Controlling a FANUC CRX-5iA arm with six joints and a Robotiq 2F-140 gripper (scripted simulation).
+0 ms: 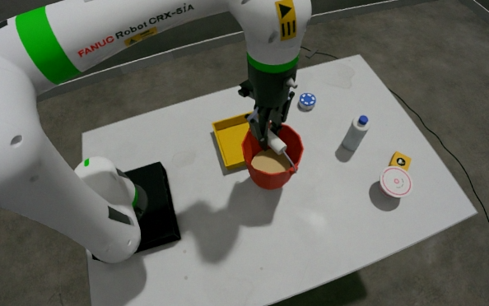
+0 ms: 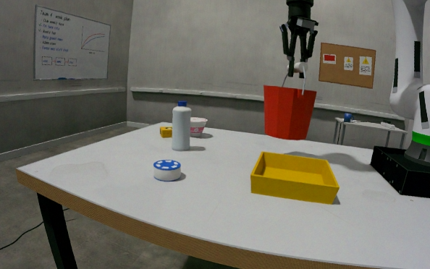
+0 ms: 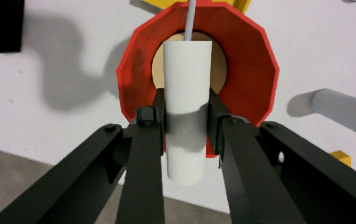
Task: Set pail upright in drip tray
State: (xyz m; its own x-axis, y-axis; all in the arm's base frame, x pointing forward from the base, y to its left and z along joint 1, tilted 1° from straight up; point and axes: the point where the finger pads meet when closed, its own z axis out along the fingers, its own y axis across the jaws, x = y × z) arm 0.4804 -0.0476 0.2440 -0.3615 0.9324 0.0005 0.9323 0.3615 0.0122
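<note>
The red pail [image 1: 272, 156] [image 2: 288, 112] hangs upright in the air from its wire bail, well above the table. My gripper [image 1: 263, 137] is shut on the white grip of the pail's handle [image 3: 186, 112], seen also in the exterior view [image 2: 297, 66]. The pail has a tan floor inside [image 3: 192, 55]. The yellow drip tray [image 2: 294, 177] sits on the table, empty, nearer this camera than the pail. From above, the tray [image 1: 231, 140] lies just left of the pail, partly hidden by it.
A white bottle with a blue cap [image 1: 355, 132], a blue-and-white puck [image 1: 307, 100], a pink-rimmed bowl [image 1: 395, 181] and a small yellow block [image 1: 400, 160] stand to the right. The arm's black base [image 1: 154, 206] is at the left.
</note>
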